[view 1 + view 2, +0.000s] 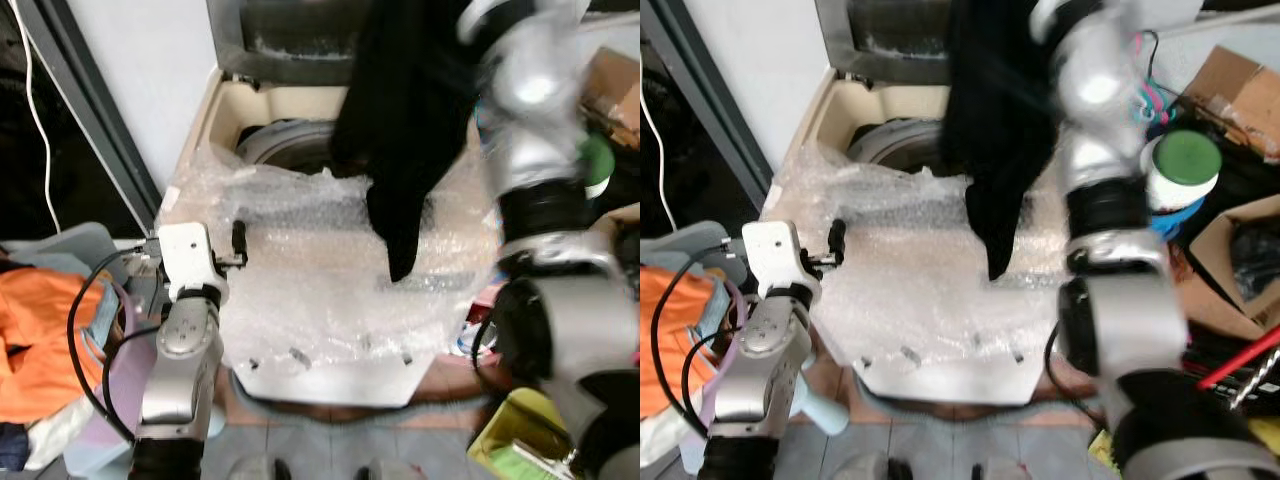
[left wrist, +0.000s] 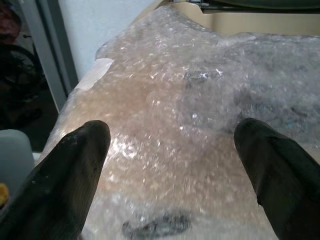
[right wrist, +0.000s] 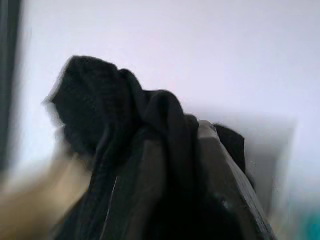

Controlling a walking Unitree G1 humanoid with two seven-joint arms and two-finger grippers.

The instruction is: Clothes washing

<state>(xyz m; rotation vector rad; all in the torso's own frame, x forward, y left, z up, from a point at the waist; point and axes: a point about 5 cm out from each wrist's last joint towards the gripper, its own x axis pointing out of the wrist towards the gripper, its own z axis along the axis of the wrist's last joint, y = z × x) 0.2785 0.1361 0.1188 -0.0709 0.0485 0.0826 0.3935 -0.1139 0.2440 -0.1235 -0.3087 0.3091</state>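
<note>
No legible text, label, brand or number anywhere

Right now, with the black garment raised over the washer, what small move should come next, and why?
Probably carry the black garment a little farther back over the drum opening: the right gripper holds it high, but its lower end hangs over the bubble wrap, short of the opening.

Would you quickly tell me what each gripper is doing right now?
Left gripper: open, empty, over the bubble wrap.
Right gripper: shut on the black garment.
</note>
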